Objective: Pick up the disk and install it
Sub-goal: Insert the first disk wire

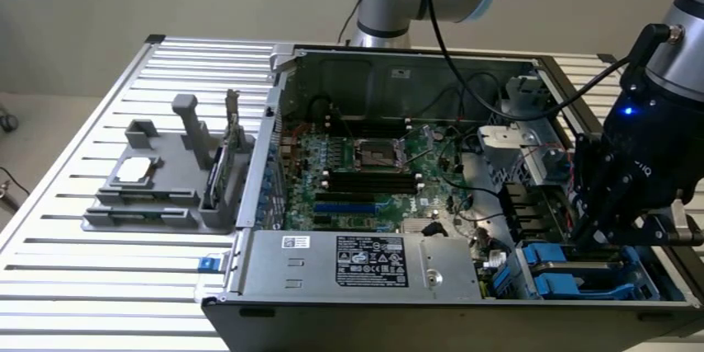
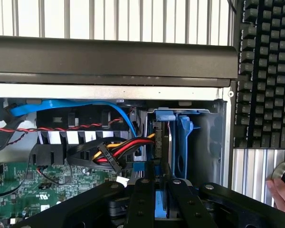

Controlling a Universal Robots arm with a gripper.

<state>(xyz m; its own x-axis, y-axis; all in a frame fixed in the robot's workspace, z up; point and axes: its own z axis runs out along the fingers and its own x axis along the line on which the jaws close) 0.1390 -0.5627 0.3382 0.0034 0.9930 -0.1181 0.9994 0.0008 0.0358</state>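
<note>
The disk [image 2: 162,142] stands on edge in its blue carrier [image 2: 184,142], inside the bay at the case's [image 1: 440,302] front corner on the exterior view's right. The gripper [image 2: 160,183] pinches its near edge between narrowly set fingers [image 2: 145,190]. A keyboard [image 2: 266,71] lies beside the case.

Disk [image 2: 162,142] seen edge-on, upright, framed by blue carrier, seated in the drive bay at the case corner.

Open computer case [image 1: 330,59] on slatted table [image 1: 77,204]; grey fixture [image 1: 154,183], possibly keyboard [image 2: 266,71]
</note>
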